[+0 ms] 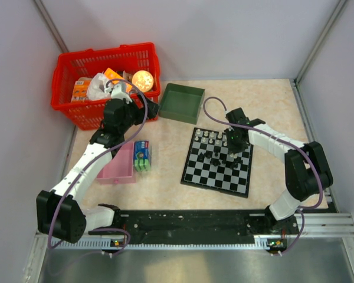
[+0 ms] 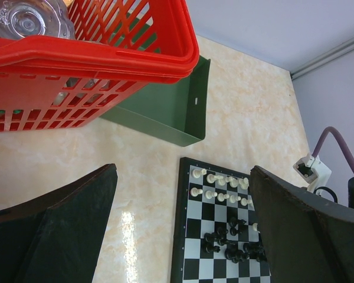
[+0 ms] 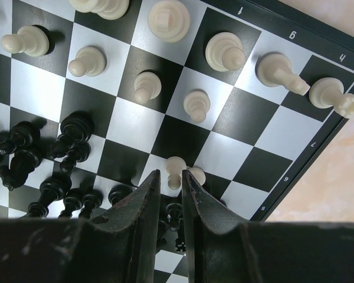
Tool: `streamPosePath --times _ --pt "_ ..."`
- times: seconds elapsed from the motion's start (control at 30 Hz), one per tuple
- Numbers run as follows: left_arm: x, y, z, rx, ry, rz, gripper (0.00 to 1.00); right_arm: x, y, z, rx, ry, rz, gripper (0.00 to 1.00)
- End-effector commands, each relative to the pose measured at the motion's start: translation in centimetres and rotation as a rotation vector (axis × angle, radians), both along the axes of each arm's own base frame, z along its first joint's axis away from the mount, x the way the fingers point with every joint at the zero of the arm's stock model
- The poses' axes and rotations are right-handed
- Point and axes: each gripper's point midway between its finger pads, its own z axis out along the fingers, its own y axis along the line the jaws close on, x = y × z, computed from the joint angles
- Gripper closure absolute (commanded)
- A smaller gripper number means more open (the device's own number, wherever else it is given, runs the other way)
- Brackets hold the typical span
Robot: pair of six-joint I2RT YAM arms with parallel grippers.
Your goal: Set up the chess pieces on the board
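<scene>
The board (image 1: 194,171) lies right of centre, and shows in the left wrist view (image 2: 190,250) and the right wrist view (image 3: 183,138). White chess pieces (image 1: 211,137) stand in two rows along its far edge (image 3: 224,52). Black chess pieces (image 1: 221,156) are bunched near its middle (image 3: 74,127). My right gripper (image 1: 235,144) is low over the board, its narrow fingers (image 3: 189,188) slightly open round a white pawn (image 3: 176,168) on a pale square. A second white piece (image 3: 196,174) touches it. My left gripper (image 2: 183,171) is wide open and empty, above bare table left of the board (image 1: 150,109).
A red basket (image 1: 106,71) of groceries stands at the back left. A green tray (image 1: 182,101) sits right of it. A pink tray (image 1: 119,168) and a small green box (image 1: 141,155) lie beside the left arm. White walls close in the table.
</scene>
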Motion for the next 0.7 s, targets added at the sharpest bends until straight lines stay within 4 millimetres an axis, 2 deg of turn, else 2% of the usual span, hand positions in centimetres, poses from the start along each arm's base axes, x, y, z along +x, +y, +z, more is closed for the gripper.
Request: streamPosePath --times 0.0,0.23,0.43,0.67 --pt "0.0 0.1 1.9 -0.025 -0.063 -0.003 0.01 -0.3 0.2 -0.4 -0.016 0.017 0.013 0.79" --pt "0.0 0.0 1.7 -0.026 -0.059 -0.006 0.01 -0.6 0.0 -0.7 -0.023 0.029 0.014 0.82" --pt "0.0 0.1 1.7 -0.025 -0.058 -0.003 0.01 -0.1 0.0 -0.3 -0.030 0.007 0.010 0.86" --pt "0.0 0.1 1.8 -0.026 -0.059 -0.004 0.01 1.2 0.1 2.2 -0.004 -0.096 -0.024 0.90"
